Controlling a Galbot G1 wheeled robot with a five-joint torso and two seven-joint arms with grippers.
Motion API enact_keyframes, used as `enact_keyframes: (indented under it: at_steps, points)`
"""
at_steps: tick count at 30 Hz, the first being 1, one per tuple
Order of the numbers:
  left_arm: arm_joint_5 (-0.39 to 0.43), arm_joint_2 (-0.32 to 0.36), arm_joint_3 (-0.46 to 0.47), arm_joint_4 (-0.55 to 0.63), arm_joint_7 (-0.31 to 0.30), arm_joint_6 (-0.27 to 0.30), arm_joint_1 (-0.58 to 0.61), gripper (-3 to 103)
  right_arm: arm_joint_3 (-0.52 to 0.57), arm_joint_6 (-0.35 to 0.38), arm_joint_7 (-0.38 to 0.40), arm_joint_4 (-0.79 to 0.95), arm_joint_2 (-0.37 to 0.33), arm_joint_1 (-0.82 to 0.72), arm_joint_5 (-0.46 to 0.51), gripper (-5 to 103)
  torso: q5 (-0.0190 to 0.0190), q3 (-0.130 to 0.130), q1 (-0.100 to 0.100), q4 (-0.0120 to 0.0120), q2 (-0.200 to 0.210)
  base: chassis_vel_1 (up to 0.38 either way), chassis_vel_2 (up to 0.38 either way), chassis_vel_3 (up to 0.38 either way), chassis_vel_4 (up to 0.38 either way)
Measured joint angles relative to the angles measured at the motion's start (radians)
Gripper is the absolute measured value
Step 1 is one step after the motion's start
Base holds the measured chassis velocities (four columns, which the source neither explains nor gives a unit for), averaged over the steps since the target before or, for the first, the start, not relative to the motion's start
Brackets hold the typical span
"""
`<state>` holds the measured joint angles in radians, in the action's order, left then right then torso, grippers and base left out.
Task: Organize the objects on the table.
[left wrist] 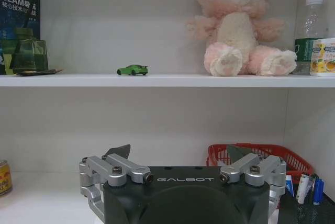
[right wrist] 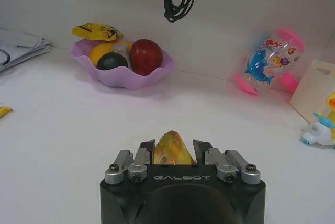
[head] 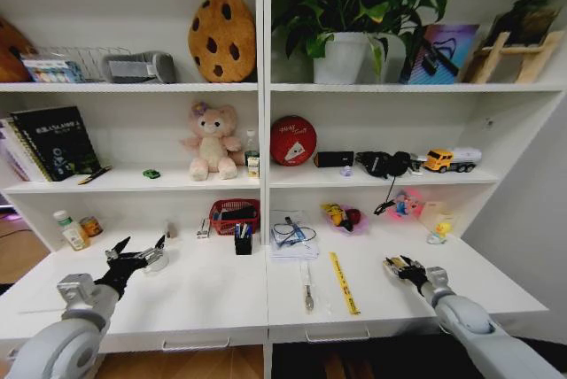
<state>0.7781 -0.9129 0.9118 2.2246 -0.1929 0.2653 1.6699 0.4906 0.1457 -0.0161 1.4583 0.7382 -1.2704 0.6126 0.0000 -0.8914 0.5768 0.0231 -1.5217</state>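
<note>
My right gripper point(head: 399, 266) hovers low over the right part of the white table point(head: 204, 299). In the right wrist view it point(right wrist: 173, 148) is shut on a small yellow wedge point(right wrist: 170, 152). My left gripper point(head: 140, 251) is open above the table's left part, with nothing between its fingers point(left wrist: 119, 152). A yellow ruler point(head: 344, 282) and a long utensil lie near the front middle. A tiny green toy car point(left wrist: 133, 70) stands on the shelf above, left of the pink plush bear point(left wrist: 238, 28).
At the back of the table are a red basket point(head: 235, 215), a black pen holder point(head: 243, 240), papers with a cable point(head: 292, 237), a purple bowl point(right wrist: 128, 75) of fruit, a pink dolphin bottle point(right wrist: 269, 59), and a bottle point(head: 69, 230) and can point(head: 90, 226) at far left.
</note>
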Motion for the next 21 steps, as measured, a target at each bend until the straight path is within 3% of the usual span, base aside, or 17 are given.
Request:
enact_keyframes:
  at_steps: [7, 8, 11, 18, 21]
  points:
    - [0.0, 0.0, 0.0, 0.0, 0.0, 0.0, 0.0, 100, 0.003, -0.01, 0.0, -0.004, -0.001, 0.0, -0.001, 18, 0.0, 0.0, 0.0, 0.0, 0.0, 0.0, 0.0, 0.0, 0.0]
    - [0.0, 0.0, 0.0, 0.0, 0.0, 0.0, 0.0, 100, 0.003, -0.01, 0.0, -0.004, -0.001, 0.0, -0.001, 18, 0.0, 0.0, 0.0, 0.0, 0.0, 0.0, 0.0, 0.0, 0.0]
    - [0.0, 0.0, 0.0, 0.0, 0.0, 0.0, 0.0, 100, 0.006, -0.012, 0.0, -0.012, -0.002, 0.012, 0.004, 3, 0.0, 0.0, 0.0, 0.0, 0.0, 0.0, 0.0, 0.0, 0.0]
    - [0.0, 0.0, 0.0, 0.0, 0.0, 0.0, 0.0, 100, -0.004, -0.022, -0.021, -0.033, -0.007, 0.072, 0.036, 0, 0.0001, 0.0, 0.0, 0.0002, 0.0, 0.0, 0.0, 0.0, 0.0]
    - [0.0, 0.0, 0.0, 0.0, 0.0, 0.0, 0.0, 100, -0.098, -0.027, -0.043, -0.068, -0.012, 0.218, 0.092, 0, -0.0002, 0.0, 0.0, -0.0002, 0.0, 0.0, 0.0, 0.0, 0.0]
